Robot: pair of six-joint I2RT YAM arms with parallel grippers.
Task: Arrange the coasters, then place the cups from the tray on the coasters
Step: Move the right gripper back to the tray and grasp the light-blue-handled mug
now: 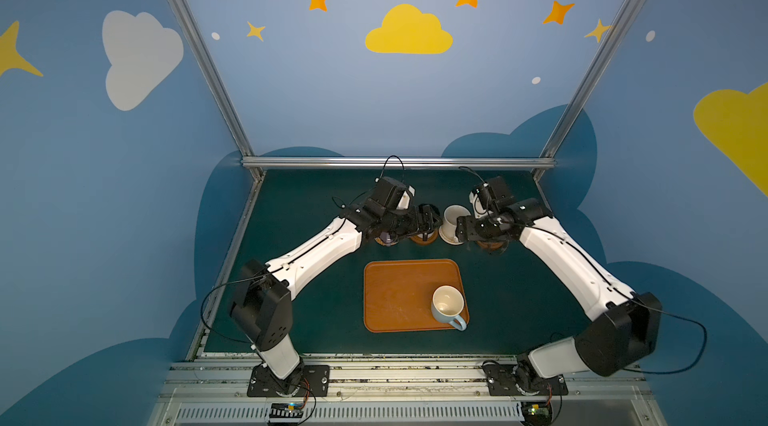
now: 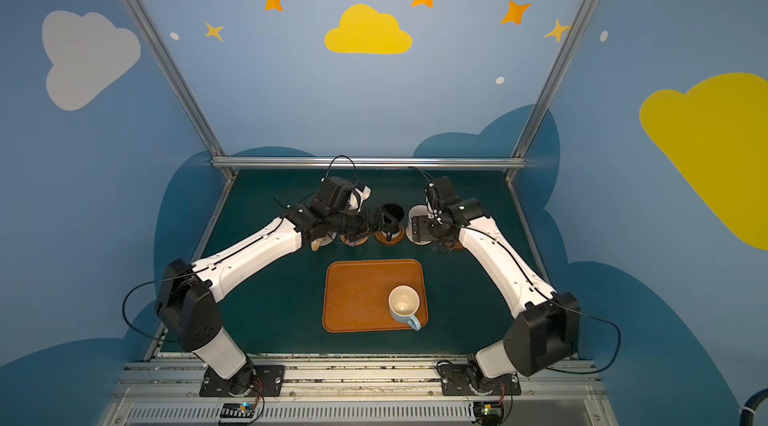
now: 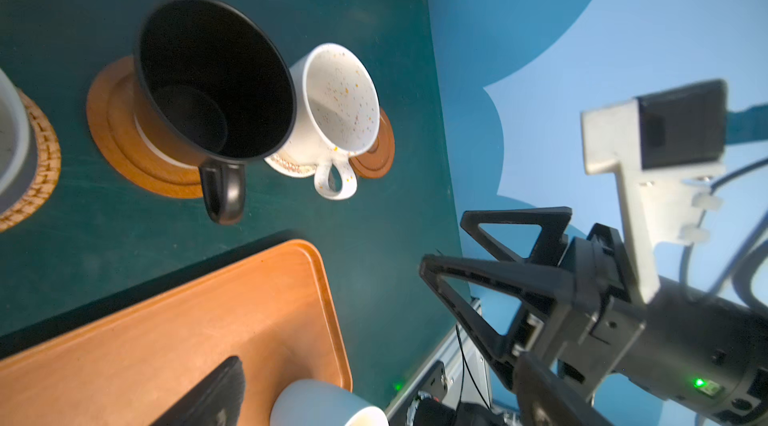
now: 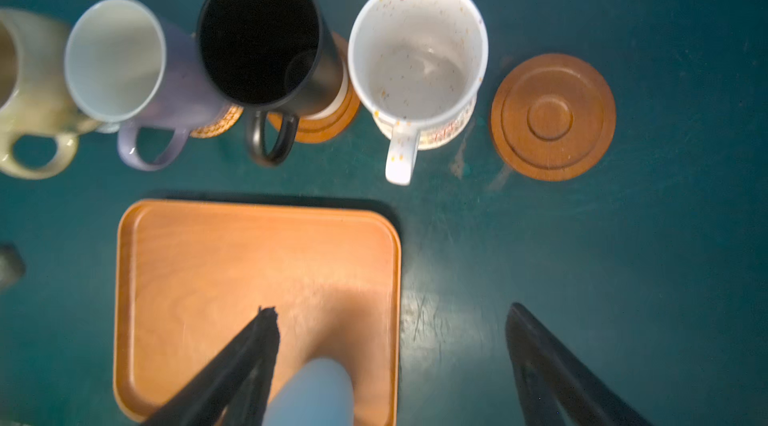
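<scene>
Wooden tray [image 4: 208, 262] (smooth, matt)

Dark green table [image 4: 665, 245]: orange-brown tray [image 4: 199, 278], row of perhaps five coasters [image 4: 552, 116].

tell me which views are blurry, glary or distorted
right wrist view: motion-smeared, the blue cup worst, with a sheen on the table; left wrist view: the white cup is sharp, the near finger out of focus; both top views: sharp but dim, wide-angle lens splays the frame posts
</scene>
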